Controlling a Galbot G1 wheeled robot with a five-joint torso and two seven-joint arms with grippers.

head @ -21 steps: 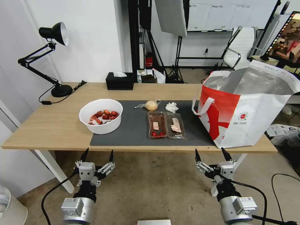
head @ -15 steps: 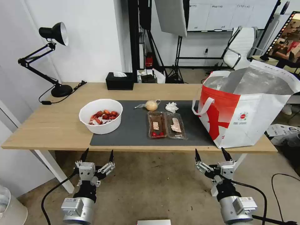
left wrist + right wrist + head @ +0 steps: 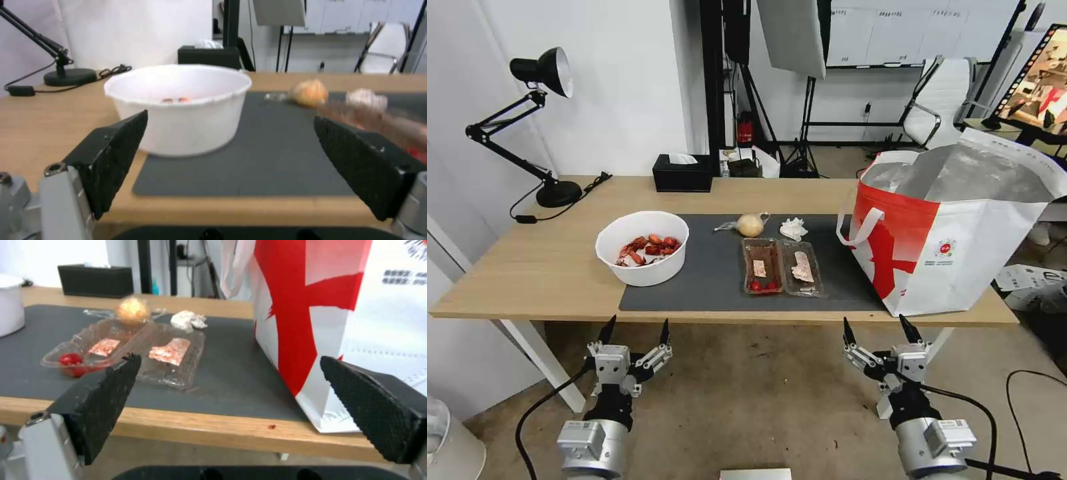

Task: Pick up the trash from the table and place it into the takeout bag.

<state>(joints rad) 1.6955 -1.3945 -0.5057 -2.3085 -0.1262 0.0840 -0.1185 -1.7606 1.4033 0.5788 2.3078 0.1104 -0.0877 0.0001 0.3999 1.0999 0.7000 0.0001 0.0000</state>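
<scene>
Nothing bagged yet: white bowl of red shells [image 3: 642,248], knotted clear bag with tan lump [image 3: 749,225], crumpled white tissue [image 3: 793,229] and clear hinged plastic tray [image 3: 782,267] all sit left of the white-and-red takeout bag [image 3: 954,247] on the light-wood table [image 3: 527,267]; left gripper [image 3: 634,331] and right gripper [image 3: 878,330] hang in front of the table's front edge, jaws spread wide, empty.

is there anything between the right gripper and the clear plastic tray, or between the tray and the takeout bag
Nothing visible blocks either path. The right gripper hangs open in front of the table's front edge, with bare mat between that edge and the clear plastic tray. The takeout bag stands beside the tray with open mat between them; its tall wall must be cleared from above.
</scene>
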